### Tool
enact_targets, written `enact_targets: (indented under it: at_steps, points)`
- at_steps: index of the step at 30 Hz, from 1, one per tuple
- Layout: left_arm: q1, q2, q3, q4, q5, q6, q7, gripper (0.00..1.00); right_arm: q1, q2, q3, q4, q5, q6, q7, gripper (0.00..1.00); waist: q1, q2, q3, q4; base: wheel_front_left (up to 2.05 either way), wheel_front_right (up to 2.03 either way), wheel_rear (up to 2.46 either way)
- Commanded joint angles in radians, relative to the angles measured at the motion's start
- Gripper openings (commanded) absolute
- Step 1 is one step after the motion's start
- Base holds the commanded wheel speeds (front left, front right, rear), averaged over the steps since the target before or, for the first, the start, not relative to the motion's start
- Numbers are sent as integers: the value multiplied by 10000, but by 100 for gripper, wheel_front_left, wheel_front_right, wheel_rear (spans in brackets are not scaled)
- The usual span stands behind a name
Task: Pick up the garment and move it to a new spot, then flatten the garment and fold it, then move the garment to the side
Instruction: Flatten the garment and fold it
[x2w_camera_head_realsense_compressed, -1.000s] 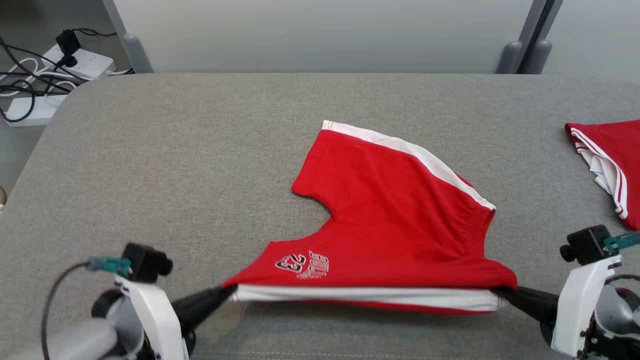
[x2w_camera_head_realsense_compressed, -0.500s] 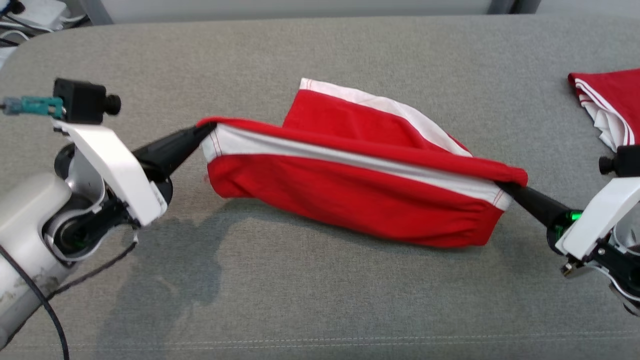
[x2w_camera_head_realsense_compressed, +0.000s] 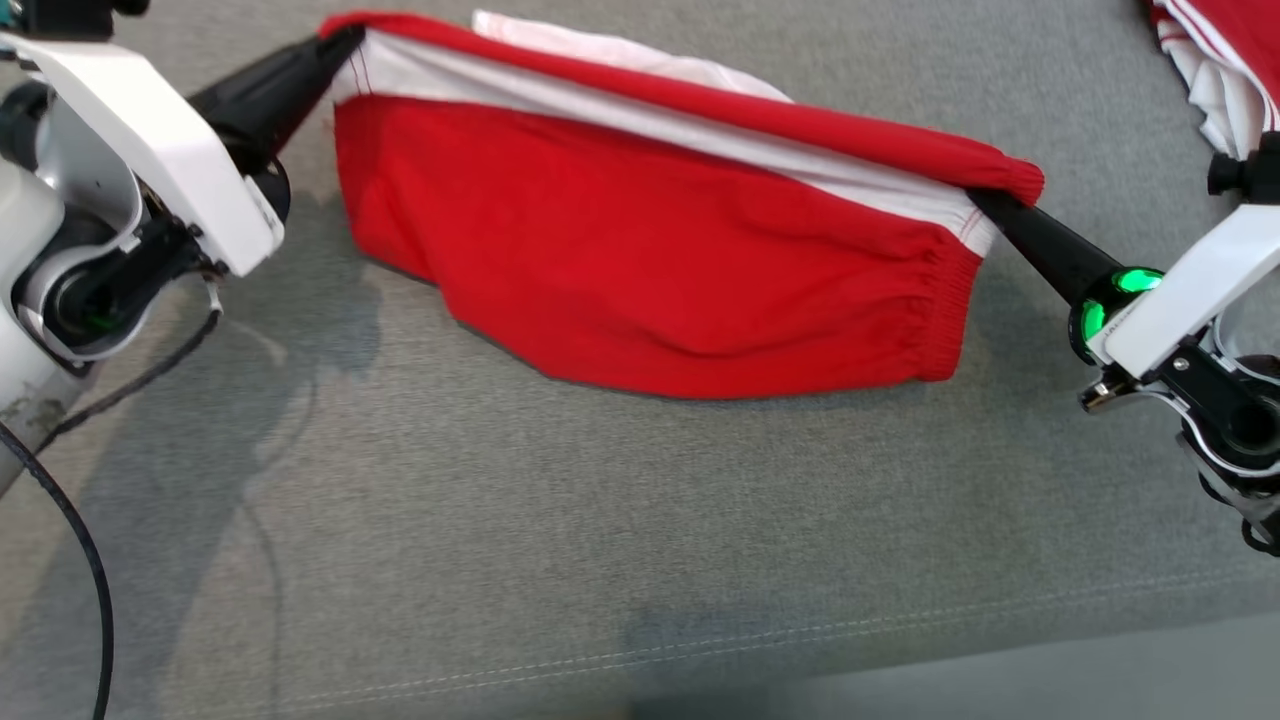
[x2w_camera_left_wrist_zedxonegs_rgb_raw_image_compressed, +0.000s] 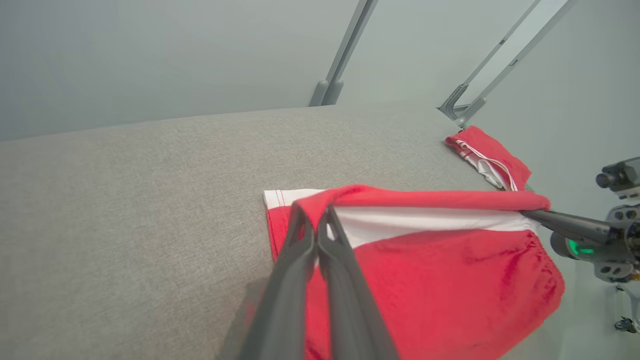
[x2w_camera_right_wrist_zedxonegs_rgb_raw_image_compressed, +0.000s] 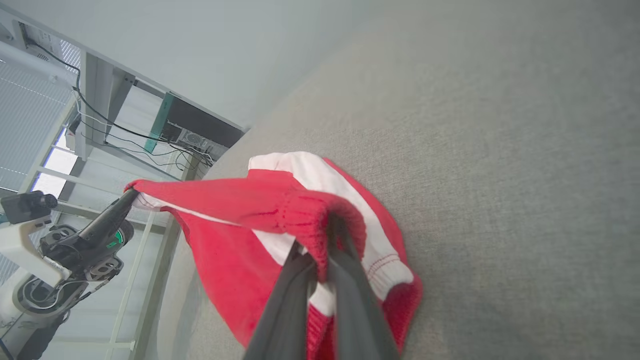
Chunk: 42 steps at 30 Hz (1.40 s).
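The garment (x2w_camera_head_realsense_compressed: 650, 260) is a pair of red shorts with white side stripes, hanging stretched between my two grippers above the grey padded table (x2w_camera_head_realsense_compressed: 600, 520). My left gripper (x2w_camera_head_realsense_compressed: 340, 40) is shut on its left corner. My right gripper (x2w_camera_head_realsense_compressed: 985, 205) is shut on the elastic waistband corner at the right. The lower part of the cloth drapes down and its far leg rests on the table. The left wrist view has the garment (x2w_camera_left_wrist_zedxonegs_rgb_raw_image_compressed: 450, 280) hanging off my pinched fingers (x2w_camera_left_wrist_zedxonegs_rgb_raw_image_compressed: 312, 220). The right wrist view has the waistband (x2w_camera_right_wrist_zedxonegs_rgb_raw_image_compressed: 310, 215) bunched over my shut fingers (x2w_camera_right_wrist_zedxonegs_rgb_raw_image_compressed: 320, 260).
A second red and white garment (x2w_camera_head_realsense_compressed: 1220, 60) lies at the table's far right corner, also in the left wrist view (x2w_camera_left_wrist_zedxonegs_rgb_raw_image_compressed: 487, 160). The table's front edge (x2w_camera_head_realsense_compressed: 1000, 670) runs along the bottom. A black cable (x2w_camera_head_realsense_compressed: 90, 560) hangs by my left arm.
Both grippers have lifted the garment's near edge up and carried it away from the front edge, so the shorts flip over. The head camera has tilted down, shifting the whole picture.
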Motion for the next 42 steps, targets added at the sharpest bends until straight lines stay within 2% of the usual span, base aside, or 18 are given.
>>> enact_targets:
  at_steps: [1, 15, 22, 23, 24, 25, 31, 37, 42]
  points:
    - [-561, 339, 423, 25, 191, 2, -209, 0, 53, -137, -66, -121, -98, 14, -119, 0, 0, 0, 500, -421, 0, 0, 0]
    - [-1558, 222, -295, 658, 747, 2, -1678, 0, 1, 505, -223, -327, -105, 14, -17, 0, 0, 0, 1176, -1106, 0, 0, 0]
    - [-1856, 266, -770, 1297, 613, 2, -1496, 0, 35, 854, -196, -406, -246, 14, -33, 0, 0, 0, 1262, -1411, 0, 0, 0]
    - [-1891, 247, -802, 1359, 593, 2, -1509, 24, 13, 909, -192, -404, -272, 14, -39, 2, 0, 0, 1299, -1439, 0, 0, 0]
    - [-1918, 223, -846, 1434, 608, 2, -1522, 72, -3, 953, -202, -392, -291, 14, -58, 60, 0, 0, 1329, -1453, 0, 0, 0]
    - [-1935, 189, -898, 1493, 641, 2, -1520, 100, -22, 985, -234, -363, -340, 14, -137, 100, 0, 0, 1357, -1461, 0, 0, 0]
    - [-1914, 7, -1088, 1837, 820, 2, -1924, 100, -42, 922, -354, -129, -702, 14, -653, 100, 0, 0, 1255, -1309, 0, 0, 0]
    - [-1324, -5, -1174, 1981, 776, 2, -2888, 100, 309, 623, -386, -154, -1139, 14, -1613, 100, 0, 0, 582, -1013, 0, 0, 0]
    - [-635, -84, -1100, 2175, 820, 2, -3244, 100, 650, 420, -239, -95, -1303, 14, -2166, 100, 0, 0, -34, -765, 0, 0, 0]
